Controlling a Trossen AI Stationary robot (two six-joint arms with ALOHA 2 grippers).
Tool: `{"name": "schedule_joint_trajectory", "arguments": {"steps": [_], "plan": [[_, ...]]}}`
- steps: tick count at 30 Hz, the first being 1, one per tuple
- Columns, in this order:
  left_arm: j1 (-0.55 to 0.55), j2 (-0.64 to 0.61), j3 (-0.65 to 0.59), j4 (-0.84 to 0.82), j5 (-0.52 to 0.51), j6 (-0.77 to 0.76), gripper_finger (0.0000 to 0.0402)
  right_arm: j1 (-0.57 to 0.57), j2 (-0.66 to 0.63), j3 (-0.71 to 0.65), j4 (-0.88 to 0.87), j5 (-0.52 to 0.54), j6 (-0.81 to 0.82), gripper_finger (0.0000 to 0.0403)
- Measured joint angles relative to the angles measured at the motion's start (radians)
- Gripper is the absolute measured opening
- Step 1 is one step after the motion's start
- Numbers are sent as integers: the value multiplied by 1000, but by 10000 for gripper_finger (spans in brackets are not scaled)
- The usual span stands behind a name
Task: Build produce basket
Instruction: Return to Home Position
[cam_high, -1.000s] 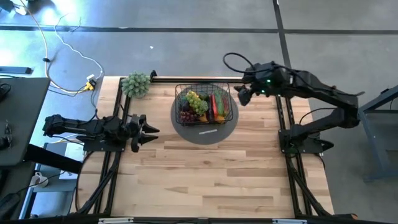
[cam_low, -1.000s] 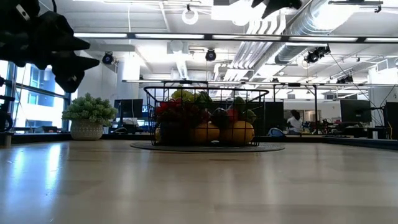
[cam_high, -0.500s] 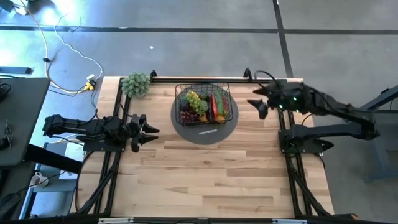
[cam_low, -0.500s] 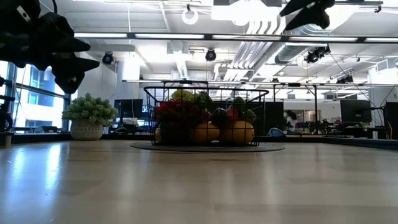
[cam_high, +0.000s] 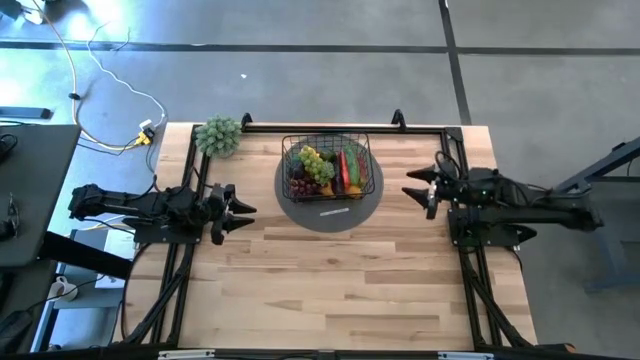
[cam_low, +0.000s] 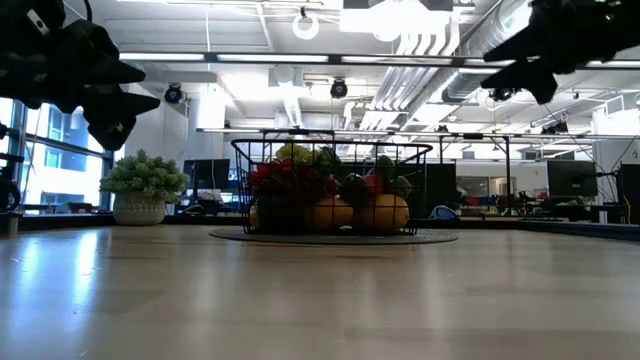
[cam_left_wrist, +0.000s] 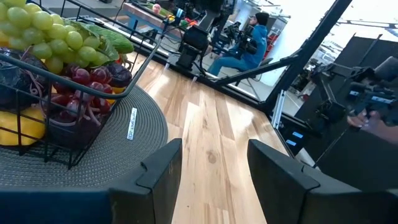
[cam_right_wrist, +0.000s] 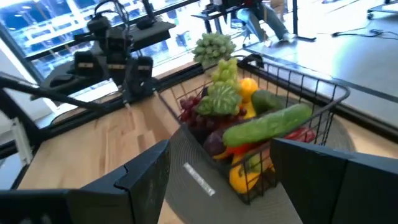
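The black wire basket stands on a grey round mat at the table's far middle, filled with produce: green and purple grapes, a cucumber, lemons and red pieces. My left gripper waits open and level above the table's left side, fingers pointing toward the basket. Over the table's right side my right gripper is open too, pointing level toward the basket, well apart from it. In the wrist views the fingers hold nothing.
A pale green leafy bunch in a white pot stands at the far left corner. A black rail runs along the far edge. Bare wooden tabletop stretches in front of the mat. A person sits in the room beyond the table.
My right gripper has drawn back from beside the basket toward the table's right edge and come down, tipping from a downward slant to nearly level, its fingers staying open. The basket and produce have kept still.
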Motion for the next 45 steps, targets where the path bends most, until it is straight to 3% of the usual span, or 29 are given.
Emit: {"name": "schedule_joint_trajectory", "arguments": {"steps": [15,32,45], "plan": [[0,0,0,0,0,0,172,44,-324,-205,25,-5,2,256],[0,0,1,0,0,0,172,44,-325,-221,-41,7,-23,256],[0,0,1,0,0,0,172,44,-325,-221,-126,35,114,256]]}}
